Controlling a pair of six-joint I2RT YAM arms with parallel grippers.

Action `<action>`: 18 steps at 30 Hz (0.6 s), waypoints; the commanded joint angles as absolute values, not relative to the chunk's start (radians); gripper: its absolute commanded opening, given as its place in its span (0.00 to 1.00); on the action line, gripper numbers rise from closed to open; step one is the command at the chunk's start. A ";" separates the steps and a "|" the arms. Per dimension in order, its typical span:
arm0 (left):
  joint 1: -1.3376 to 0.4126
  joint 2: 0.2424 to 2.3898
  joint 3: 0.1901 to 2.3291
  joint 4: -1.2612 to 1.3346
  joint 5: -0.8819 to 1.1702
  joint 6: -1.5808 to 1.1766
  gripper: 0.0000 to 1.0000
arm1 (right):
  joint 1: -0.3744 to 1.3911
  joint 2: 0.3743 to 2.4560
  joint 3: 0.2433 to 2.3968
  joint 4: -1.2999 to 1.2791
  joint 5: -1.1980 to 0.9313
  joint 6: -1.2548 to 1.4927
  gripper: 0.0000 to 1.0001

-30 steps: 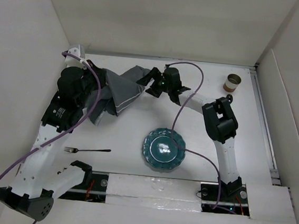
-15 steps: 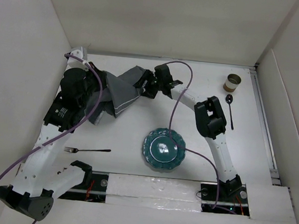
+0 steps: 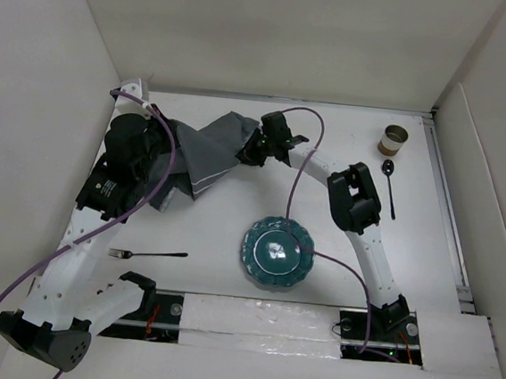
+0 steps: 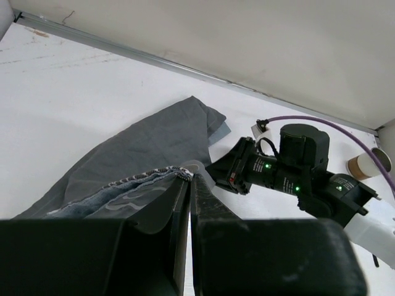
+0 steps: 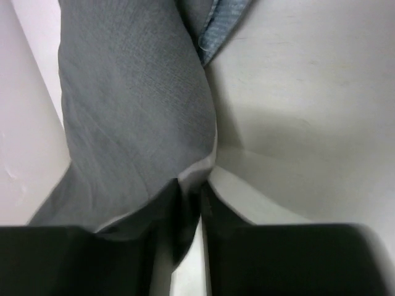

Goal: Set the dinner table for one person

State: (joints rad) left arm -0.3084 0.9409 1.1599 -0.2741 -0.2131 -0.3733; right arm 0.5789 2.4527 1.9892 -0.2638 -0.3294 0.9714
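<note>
A grey cloth mat [image 3: 210,150] lies crumpled at the back left of the white dinner table [image 3: 223,218]. My left gripper [image 3: 174,151] is shut on the mat's left edge; in the left wrist view the jaws [image 4: 190,179] pinch a striped hem of the mat [image 4: 142,148]. My right gripper [image 3: 246,146] is shut on the mat's right corner, and the right wrist view shows grey fabric [image 5: 129,105] pinched between its fingertips [image 5: 196,188]. A teal plate [image 3: 276,253] sits at the front centre, with a fork [image 3: 148,254] to its left.
A paper cup [image 3: 392,140] stands at the back right, with a dark spoon [image 3: 389,186] just in front of it. White walls close in the table at the back and both sides. The right arm's purple cable [image 3: 304,172] loops above the plate.
My right gripper moved down onto the mat's right corner and closed on it. The left gripper kept its hold and barely moved.
</note>
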 commanded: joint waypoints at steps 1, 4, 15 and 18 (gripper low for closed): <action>-0.313 0.913 1.186 -0.230 -0.232 -0.351 0.00 | 0.577 2.483 2.037 -0.174 -0.397 1.005 0.13; -0.313 0.920 1.184 -0.226 -0.245 -0.336 0.00 | 0.557 2.438 1.999 0.030 -0.454 1.031 0.00; -0.313 1.009 1.264 -0.063 -0.371 -0.224 0.00 | 0.456 2.052 2.233 -0.428 -0.239 0.609 0.00; -0.313 1.035 1.295 -0.035 -0.371 -0.218 0.00 | 0.414 2.029 2.393 -0.604 -0.175 0.525 0.00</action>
State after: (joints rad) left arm -0.3084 1.0309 1.2228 -0.1528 -0.3431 -0.2527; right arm 0.4541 2.1258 2.2417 -0.4450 -0.2569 0.6773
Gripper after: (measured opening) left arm 0.007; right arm 0.022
